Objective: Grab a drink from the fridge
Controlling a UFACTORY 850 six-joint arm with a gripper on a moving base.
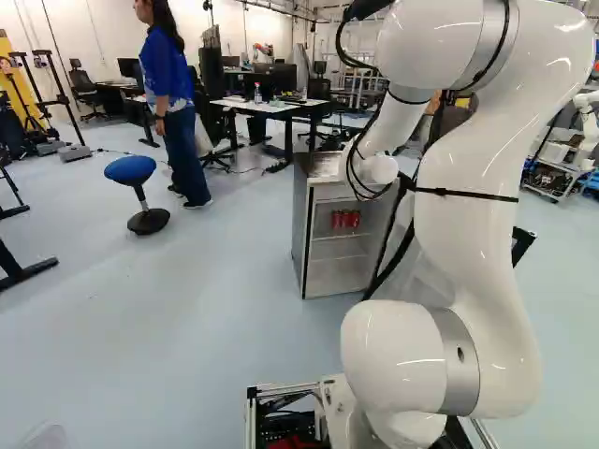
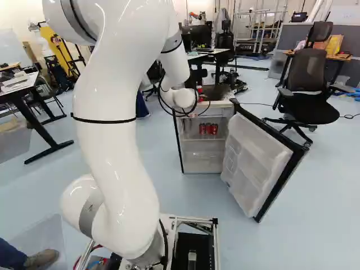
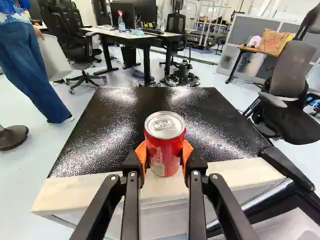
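Drink can (image 3: 165, 145), red with a silver top: stands upright in the grasp of the gripper (image 2: 199, 94), squeezed from two sides by the orange pads (image 3: 141, 153). Overlaps, in the wrist view, the pale front edge of the black fridge top (image 3: 112, 122); cannot tell whether touching it. Can see, on a shelf inside the fridge (image 1: 300, 229), more red cans (image 2: 208, 129), side by side. Can also see, in the right base view, the fridge's door (image 2: 247, 149) swung open, with a black office chair (image 2: 306, 107) beyond; in the left base view, a blue stool (image 1: 130, 169) left of the fridge.
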